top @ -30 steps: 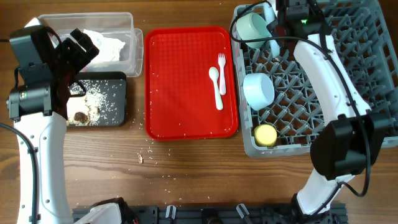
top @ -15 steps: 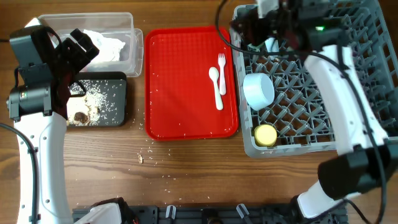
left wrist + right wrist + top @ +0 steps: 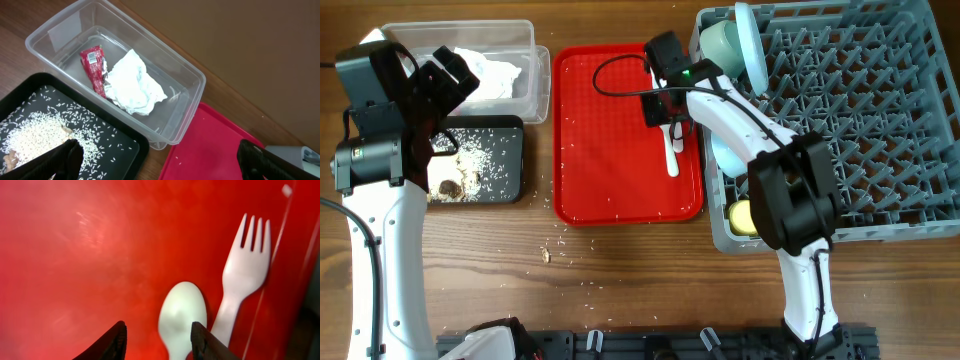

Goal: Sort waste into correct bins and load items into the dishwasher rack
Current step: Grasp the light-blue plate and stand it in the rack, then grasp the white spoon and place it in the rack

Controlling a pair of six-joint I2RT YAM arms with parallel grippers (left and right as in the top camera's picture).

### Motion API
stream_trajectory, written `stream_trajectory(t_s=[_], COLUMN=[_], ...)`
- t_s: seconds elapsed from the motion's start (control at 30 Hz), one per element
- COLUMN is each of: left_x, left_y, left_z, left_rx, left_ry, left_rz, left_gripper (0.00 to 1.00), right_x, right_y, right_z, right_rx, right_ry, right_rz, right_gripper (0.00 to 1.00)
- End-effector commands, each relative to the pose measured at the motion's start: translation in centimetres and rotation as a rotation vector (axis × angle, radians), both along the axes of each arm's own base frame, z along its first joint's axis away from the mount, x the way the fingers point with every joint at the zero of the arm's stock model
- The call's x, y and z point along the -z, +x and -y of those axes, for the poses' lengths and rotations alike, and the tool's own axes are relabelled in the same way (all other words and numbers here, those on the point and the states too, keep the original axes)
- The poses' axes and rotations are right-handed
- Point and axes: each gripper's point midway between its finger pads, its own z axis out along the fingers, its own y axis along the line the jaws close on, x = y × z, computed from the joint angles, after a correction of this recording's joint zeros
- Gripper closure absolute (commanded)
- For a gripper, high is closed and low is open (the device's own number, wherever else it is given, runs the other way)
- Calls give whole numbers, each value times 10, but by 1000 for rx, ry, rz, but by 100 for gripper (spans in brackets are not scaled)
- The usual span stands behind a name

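Observation:
On the flat red tray [image 3: 610, 150] lie a white spoon [image 3: 182, 312] and a white fork [image 3: 245, 265] side by side. My right gripper [image 3: 665, 108] hovers low over their heads, jaws partly apart with nothing gripped [image 3: 159, 342]; the spoon's bowl lies just inside the right finger. My left gripper [image 3: 160, 165] hangs wide open and empty above the clear tub [image 3: 192, 75], which holds a napkin [image 3: 132, 82] and a red wrapper [image 3: 94, 67]. Rice and food scraps [image 3: 450, 185] lie in the black tray [image 3: 510, 160]. The grey rack [image 3: 880, 120] holds a plate [image 3: 752, 45], a mint bowl [image 3: 720, 42], another bowl [image 3: 730, 150] and a yellow cup [image 3: 748, 217].
Crumbs [image 3: 548, 254] are scattered on the wooden table in front of the red tray. My right arm stretches from the front edge across the rack's left side, covering part of the lower bowl.
My right arm has swung from the rack's far left corner, left and down, onto the red tray above the spoon and fork, its jaws narrowing. The left arm has not moved.

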Motion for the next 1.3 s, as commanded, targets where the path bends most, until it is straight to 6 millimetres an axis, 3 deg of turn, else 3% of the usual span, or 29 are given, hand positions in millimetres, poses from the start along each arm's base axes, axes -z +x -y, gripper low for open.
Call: stream_trajectory(t_s=[0.0,0.27,0.33,0.5,0.57,0.63,0.7,0.77,0.83,0.9,0.97,1.0,1.07,1.17,1.27], left_x=[-4,-4,-4,-4,-4,-4,-4,-4,-4,-4,-4,-4,-4,-4,-4], left_y=[0,0,0,0,0,0,0,0,0,0,0,0,0,0,0], left_z=[-4,-4,-4,-4,-4,-4,-4,-4,-4,-4,-4,-4,-4,-4,-4], left_rx=[-22,-22,-22,-22,-22,-22,-22,-22,-22,-22,-22,-22,-22,-22,-22], left_ry=[-5,-5,-5,-5,-5,-5,-5,-5,-5,-5,-5,-5,-5,-5,-5], left_rz=[12,12,12,12,12,12,12,12,12,12,12,12,12,12,12], left_gripper=[0,0,0,0,0,0,0,0,0,0,0,0,0,0,0], right_x=[22,31,44,49,48,42,22,-11,-64,-124,-183,-200,-233,-234,-197], right_y=[3,3,-5,-15,-15,-13,-8,-4,-4,-11,-16,-17,-19,-23,-28], right_z=[13,19,12,12,11,7,4,-3,-10,-3,25,40,96,166,232], right_rx=[61,79,62,55,54,45,34,-23,-83,-131,-95,-63,94,300,634], right_ry=[-31,-27,5,11,15,34,44,79,126,138,116,94,25,-29,-1], right_rz=[-29,-56,-105,-155,-154,-152,-126,-83,-17,70,180,218,280,238,115], right_gripper=[57,64,67,82,94,96,96,96,96,96,96,96,96,96,96])
